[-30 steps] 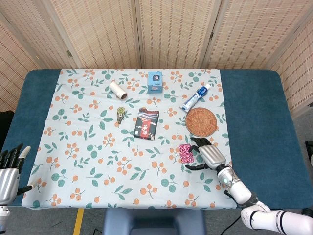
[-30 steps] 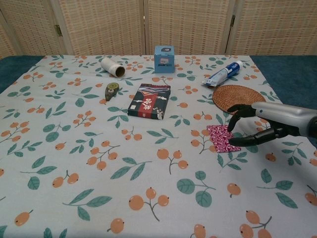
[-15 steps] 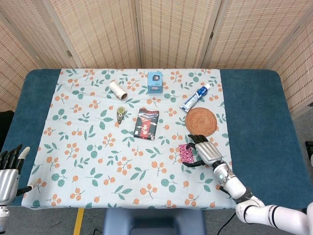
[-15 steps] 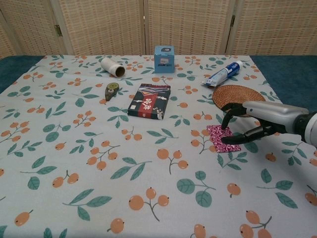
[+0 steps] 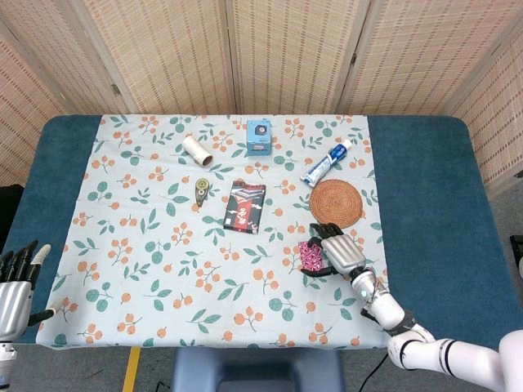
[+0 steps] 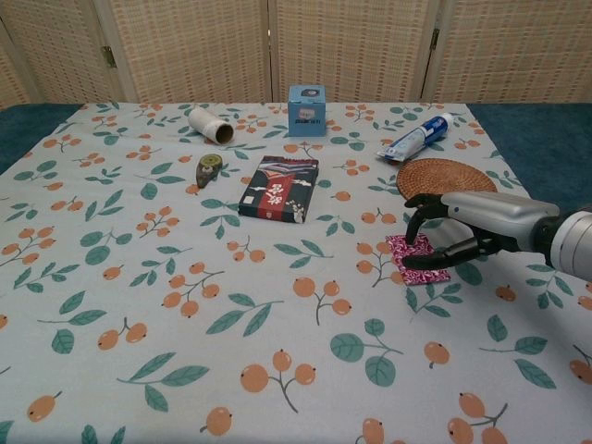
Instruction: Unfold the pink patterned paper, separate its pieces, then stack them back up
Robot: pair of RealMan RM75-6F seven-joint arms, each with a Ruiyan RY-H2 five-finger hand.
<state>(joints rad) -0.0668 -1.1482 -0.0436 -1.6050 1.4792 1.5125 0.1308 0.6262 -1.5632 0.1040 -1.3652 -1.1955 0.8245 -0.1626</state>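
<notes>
The folded pink patterned paper [image 5: 308,255] [image 6: 412,260] lies flat on the floral cloth, just in front of the woven coaster. My right hand [image 5: 339,251] [image 6: 467,227] arches over its right half, with fingertips down at the far edge and the thumb reaching across to near the left edge. The paper has not lifted off the cloth. My left hand [image 5: 15,282] hangs at the table's near left corner, fingers apart and holding nothing; the chest view does not show it.
A round woven coaster [image 5: 337,200] [image 6: 444,178] sits right behind the paper, with a toothpaste tube [image 5: 327,162] beyond it. A dark patterned booklet [image 5: 245,207], a tape dispenser [image 5: 201,191], a paper roll [image 5: 197,150] and a blue box [image 5: 259,136] lie further back.
My right hand has slid left, from beside the pink paper to over its right half. The paper and the left hand have stayed where they were.
</notes>
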